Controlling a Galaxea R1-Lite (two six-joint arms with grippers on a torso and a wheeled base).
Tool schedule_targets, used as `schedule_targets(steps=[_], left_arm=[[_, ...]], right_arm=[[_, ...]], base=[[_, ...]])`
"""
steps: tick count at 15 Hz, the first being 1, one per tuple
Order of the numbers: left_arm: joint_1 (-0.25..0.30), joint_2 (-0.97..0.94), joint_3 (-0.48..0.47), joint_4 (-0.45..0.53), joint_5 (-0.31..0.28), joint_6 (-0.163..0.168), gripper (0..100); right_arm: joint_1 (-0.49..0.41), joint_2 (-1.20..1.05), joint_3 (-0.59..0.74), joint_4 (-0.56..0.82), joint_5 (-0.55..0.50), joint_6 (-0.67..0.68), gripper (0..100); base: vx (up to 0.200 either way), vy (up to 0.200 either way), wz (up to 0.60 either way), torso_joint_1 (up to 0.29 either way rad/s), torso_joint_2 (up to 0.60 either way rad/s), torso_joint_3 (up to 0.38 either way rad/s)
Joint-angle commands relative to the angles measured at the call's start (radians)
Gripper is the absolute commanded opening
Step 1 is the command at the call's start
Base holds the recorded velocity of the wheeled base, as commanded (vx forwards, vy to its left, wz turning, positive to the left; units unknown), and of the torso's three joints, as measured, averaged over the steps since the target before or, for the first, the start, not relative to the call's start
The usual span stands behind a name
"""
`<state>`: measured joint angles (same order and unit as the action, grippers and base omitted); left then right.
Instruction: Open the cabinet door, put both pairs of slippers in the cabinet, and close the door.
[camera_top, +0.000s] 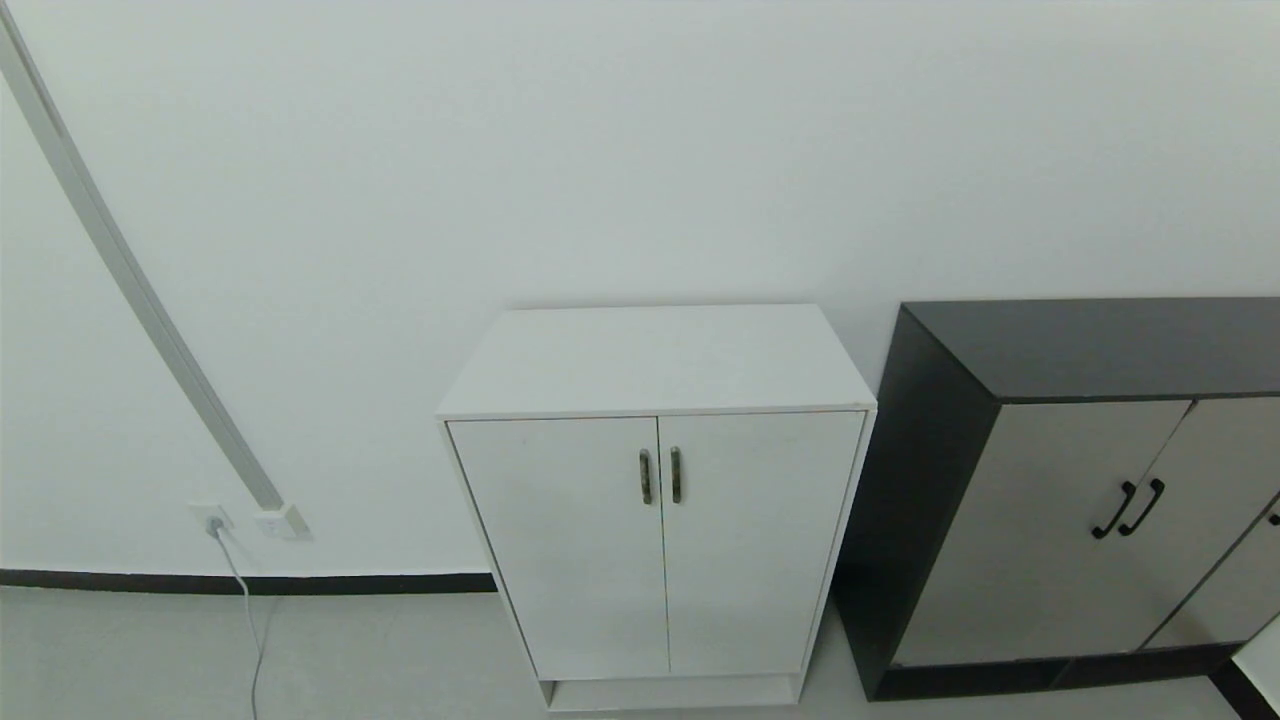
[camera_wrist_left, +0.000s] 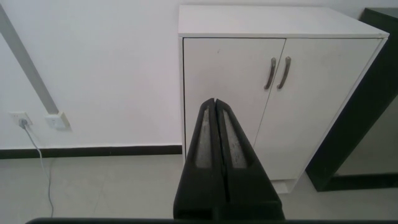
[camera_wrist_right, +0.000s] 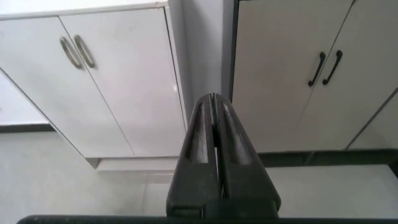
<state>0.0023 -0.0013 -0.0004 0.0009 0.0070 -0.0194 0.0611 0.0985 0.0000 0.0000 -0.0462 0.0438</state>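
A white two-door cabinet stands against the wall with both doors closed, two grey vertical handles meeting at its middle. The same cabinet lies ahead in the left wrist view, where my left gripper is shut and empty, well short of the doors. My right gripper is also shut and empty, set in front of the gap between the white cabinet and the dark one.
A black cabinet with grey doors stands just right of the white one. A wall socket with a plugged cable and a slanted cable duct are on the wall at left. Grey floor lies in front.
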Motion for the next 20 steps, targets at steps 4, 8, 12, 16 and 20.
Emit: schedule_targets(steps=[4, 8, 12, 16, 20], left_arm=[[0.001, 0.001, -0.001, 0.001, 0.001, -0.001, 0], [0.001, 0.001, 0.0, 0.001, 0.001, 0.001, 0], [0.001, 0.001, 0.0, -0.001, -0.001, 0.007, 0], [0.001, 0.001, 0.0, -0.001, -0.001, 0.007, 0], [0.001, 0.001, 0.0, -0.001, -0.001, 0.007, 0]], right_arm=[[-0.064, -0.072, 0.0, 0.003, 0.006, -0.01, 0], [-0.06, -0.097, 0.0, -0.002, 0.006, -0.016, 0], [-0.06, -0.099, 0.0, -0.006, -0.05, 0.041, 0], [-0.06, -0.099, 0.0, -0.009, -0.06, 0.045, 0], [-0.06, -0.099, 0.0, -0.008, -0.057, 0.039, 0]], base=[[0.0, 0.0, 0.0, 0.0, 0.0, 0.0], [0.0, 0.0, 0.0, 0.0, 0.0, 0.0], [0.0, 0.0, 0.0, 0.0, 0.0, 0.0], [0.0, 0.0, 0.0, 0.0, 0.0, 0.0], [0.0, 0.0, 0.0, 0.0, 0.0, 0.0]])
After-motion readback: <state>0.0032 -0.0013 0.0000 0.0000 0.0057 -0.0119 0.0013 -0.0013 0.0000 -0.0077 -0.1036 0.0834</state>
